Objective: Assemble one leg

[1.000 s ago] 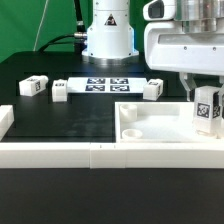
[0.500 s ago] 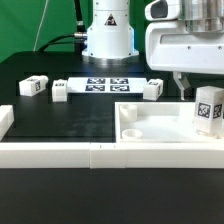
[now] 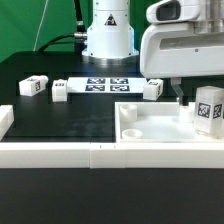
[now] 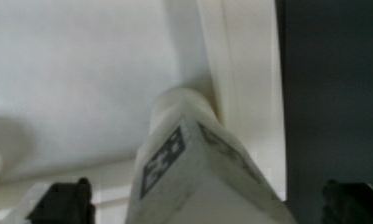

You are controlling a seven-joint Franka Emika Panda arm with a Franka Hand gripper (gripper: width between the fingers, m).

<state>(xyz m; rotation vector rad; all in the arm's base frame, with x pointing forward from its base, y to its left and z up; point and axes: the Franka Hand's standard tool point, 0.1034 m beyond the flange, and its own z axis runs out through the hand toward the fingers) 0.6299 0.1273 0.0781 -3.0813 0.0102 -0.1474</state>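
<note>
The leg (image 3: 208,110) stands upright with its long axis vertical and its tag facing the near side. It is at the exterior view's right, inside the rimmed flat white square piece (image 3: 150,128) on the black worktop (image 3: 70,120). The pincer (image 4: 209,203) hangs above it, its dark fingertips (image 4: 67,200) spread wide on either side, clear of the leg
</note>
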